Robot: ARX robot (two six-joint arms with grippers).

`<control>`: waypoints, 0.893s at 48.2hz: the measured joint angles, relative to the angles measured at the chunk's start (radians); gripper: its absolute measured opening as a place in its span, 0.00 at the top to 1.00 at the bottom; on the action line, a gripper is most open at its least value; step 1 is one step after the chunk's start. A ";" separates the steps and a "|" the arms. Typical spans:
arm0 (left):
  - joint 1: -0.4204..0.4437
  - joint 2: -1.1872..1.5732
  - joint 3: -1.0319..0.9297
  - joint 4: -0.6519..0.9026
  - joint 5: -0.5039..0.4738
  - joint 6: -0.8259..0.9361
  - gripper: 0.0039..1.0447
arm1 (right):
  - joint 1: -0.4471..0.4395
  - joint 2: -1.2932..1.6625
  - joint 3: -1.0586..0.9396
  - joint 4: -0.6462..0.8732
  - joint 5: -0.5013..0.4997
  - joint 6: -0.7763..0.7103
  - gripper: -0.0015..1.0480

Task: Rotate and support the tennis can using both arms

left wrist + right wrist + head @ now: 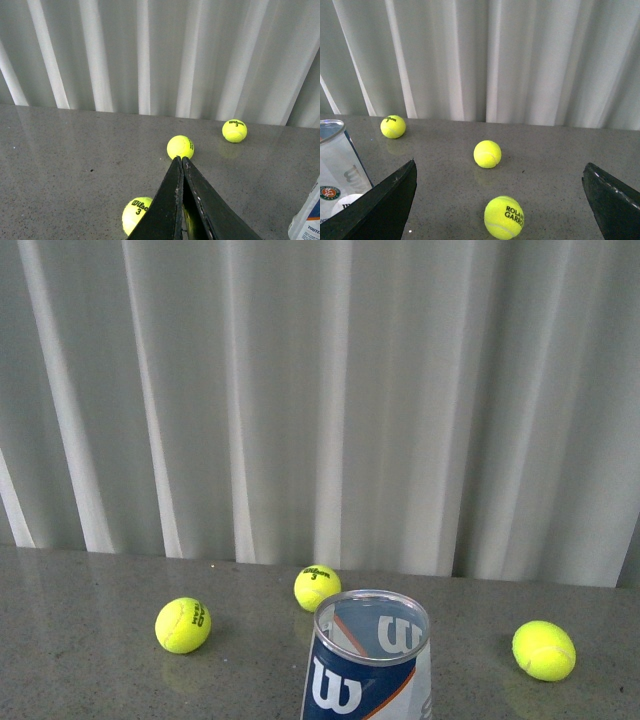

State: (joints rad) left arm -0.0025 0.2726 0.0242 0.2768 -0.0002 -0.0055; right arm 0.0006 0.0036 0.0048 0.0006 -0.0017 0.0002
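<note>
pre-grasp stage, by my read: neither arm touches the clear plastic tennis can with navy-and-white label [367,665], upright on the grey speckled table [80,660], open silver rim up. left gripper [181,161] pressed together, can near it off to one side. right gripper [500,200] spread wide, can just beside one plate. next: left must spread, both close in on the can.

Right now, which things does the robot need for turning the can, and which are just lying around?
Needed: tennis can, left gripper, right gripper.
Lying around: left ball, middle ball, right ball, curtain.
</note>
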 joint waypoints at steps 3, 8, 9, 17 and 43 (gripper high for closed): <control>0.000 -0.020 0.000 -0.020 0.000 0.000 0.97 | 0.000 0.000 0.000 0.000 0.000 0.000 0.07; 0.000 -0.047 0.000 -0.046 0.000 0.000 0.97 | 0.000 0.000 0.000 0.000 0.000 0.000 0.07; 0.000 -0.052 0.000 -0.052 0.000 0.000 0.97 | 0.000 0.000 0.000 0.000 0.000 0.000 0.07; 0.000 -0.091 0.000 -0.092 0.000 0.000 0.97 | 0.000 0.000 0.000 0.000 0.000 0.000 0.07; 0.000 -0.269 0.000 -0.276 0.000 0.001 0.65 | 0.000 0.000 0.000 0.000 0.000 0.000 0.07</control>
State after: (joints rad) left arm -0.0025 0.0040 0.0246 0.0006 -0.0002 -0.0048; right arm 0.0006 0.0036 0.0048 0.0006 -0.0017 0.0002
